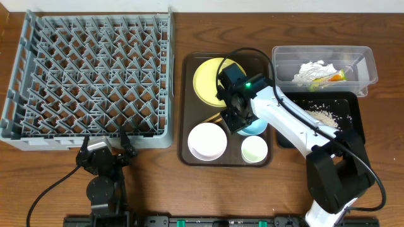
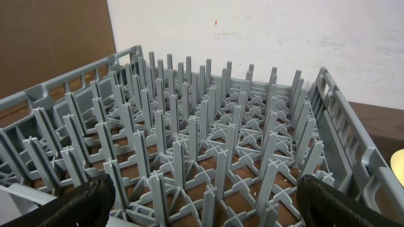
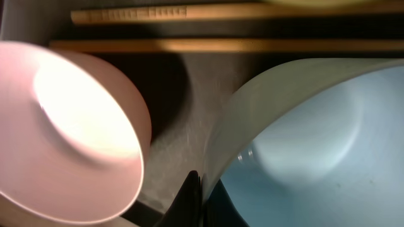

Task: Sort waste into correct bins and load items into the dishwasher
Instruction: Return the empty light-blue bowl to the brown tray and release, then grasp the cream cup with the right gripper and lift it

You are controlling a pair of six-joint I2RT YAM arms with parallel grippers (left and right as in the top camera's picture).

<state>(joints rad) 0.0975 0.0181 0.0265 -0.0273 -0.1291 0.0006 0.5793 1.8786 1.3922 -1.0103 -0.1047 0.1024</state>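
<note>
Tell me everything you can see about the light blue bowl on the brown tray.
The light blue bowl is round, smooth and slightly glossy, pale blue inside with a whitish outer wall, and shows only a few tiny specks inside. It sits on the brown tray, beside the white bowl and just below the chopsticks. The right gripper is shut on its thin rim and hides most of it from overhead.

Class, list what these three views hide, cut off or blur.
Overhead: blue bowl mostly covered by the right gripper.
Right wrist: chopsticks blurred, ends cut by the frame.
Left wrist: left gripper shows only fingertips at the bottom edge.
Overhead: wrapper too small to read.
</note>
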